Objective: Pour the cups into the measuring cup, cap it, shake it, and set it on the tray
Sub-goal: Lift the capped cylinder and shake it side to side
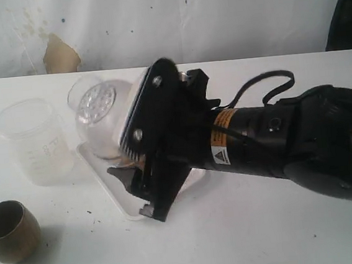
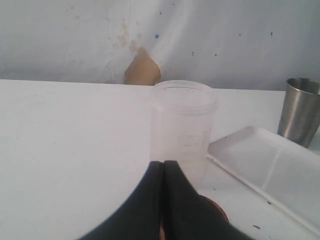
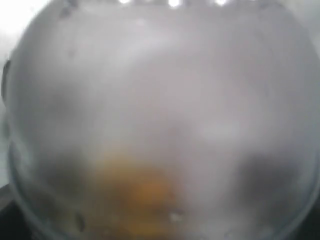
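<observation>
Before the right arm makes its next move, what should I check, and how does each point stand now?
1. Left gripper shut, holding nothing: ok.
2. Brass cup upright, apart from the tray: ok.
3. Steel tumbler upright beside the tray: ok.
4. Clear container at the right gripper, over the tray: ok.
5. Firm grip on the clear container: cannot tell, the contact is hidden.
6. Cap on the clear container: cannot tell, too blurred.
</observation>
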